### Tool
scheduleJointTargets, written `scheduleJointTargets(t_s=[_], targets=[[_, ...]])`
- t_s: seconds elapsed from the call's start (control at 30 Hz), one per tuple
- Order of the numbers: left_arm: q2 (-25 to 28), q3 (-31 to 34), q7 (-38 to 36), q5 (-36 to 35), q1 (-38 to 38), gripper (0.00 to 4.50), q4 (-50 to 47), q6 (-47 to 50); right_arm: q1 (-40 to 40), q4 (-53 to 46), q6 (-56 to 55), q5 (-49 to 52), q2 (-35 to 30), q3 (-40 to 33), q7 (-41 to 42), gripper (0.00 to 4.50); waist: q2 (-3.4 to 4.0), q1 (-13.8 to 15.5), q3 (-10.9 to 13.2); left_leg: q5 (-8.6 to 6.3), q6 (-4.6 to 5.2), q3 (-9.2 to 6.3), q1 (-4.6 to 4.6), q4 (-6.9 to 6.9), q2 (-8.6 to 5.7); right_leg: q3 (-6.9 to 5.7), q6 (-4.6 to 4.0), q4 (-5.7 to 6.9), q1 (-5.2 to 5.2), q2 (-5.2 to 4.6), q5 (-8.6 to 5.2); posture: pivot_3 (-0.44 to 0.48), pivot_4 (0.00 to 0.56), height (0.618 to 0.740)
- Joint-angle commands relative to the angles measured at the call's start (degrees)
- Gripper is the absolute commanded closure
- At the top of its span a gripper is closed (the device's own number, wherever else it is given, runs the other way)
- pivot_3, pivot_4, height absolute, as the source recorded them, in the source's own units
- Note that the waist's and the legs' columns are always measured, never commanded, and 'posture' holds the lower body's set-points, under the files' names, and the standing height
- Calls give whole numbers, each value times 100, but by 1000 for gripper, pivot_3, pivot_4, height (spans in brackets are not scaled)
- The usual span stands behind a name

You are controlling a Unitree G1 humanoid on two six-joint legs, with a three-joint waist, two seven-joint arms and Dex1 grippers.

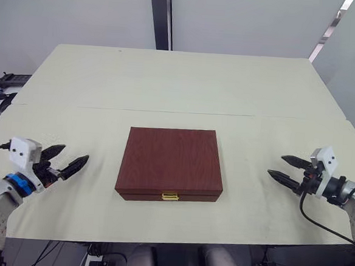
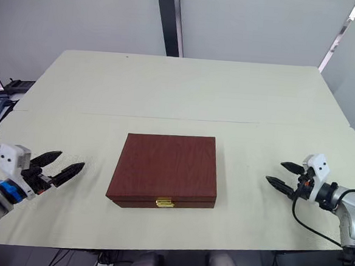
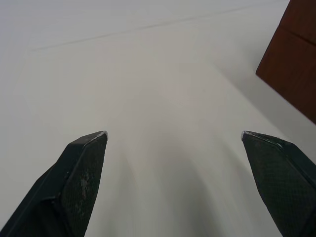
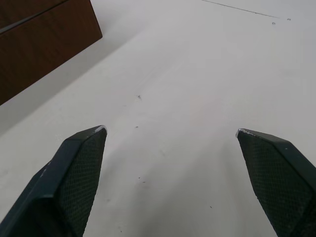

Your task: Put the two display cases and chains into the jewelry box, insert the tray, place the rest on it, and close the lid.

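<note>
The box [image 1: 171, 163] is seen shut on the table [image 1: 168, 90], flanked by the left gripper [image 1: 71, 156] and right gripper [image 1: 277, 165], fingers held apart.

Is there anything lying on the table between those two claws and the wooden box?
Nothing visible. Bare table lies between the left gripper and the closed jewelry box, and between the right gripper and the box. Both grippers are open.

even, bright overhead light is falling on the pale table [image 1: 168, 90] before me, with no glare. the jewelry box [image 1: 170, 163] is casting only soft shadows along its left and right sides. my wrist views are reading softer, the near fingertips [image 3: 81, 173] slightly blurred.
</note>
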Motion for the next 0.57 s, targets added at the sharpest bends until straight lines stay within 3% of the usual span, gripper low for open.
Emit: scheduleJointTargets(t_s=[0.03,0.57], targets=[[252,117,-386,30,-88,0,139,-128,60,-243,-36,127,-188,-178,-82,41,0,9,0,0,0,-1,-1,0,1,-2,0,0,-1,0,0,0,150,740],[449,570,-404,125,162,0,32,143,-25,-49,-95,134,-303,-60,-82,41,-1,36,-1,0,0,1,-1,1,1,-4,5,1,2,-4,3,0,150,740]])
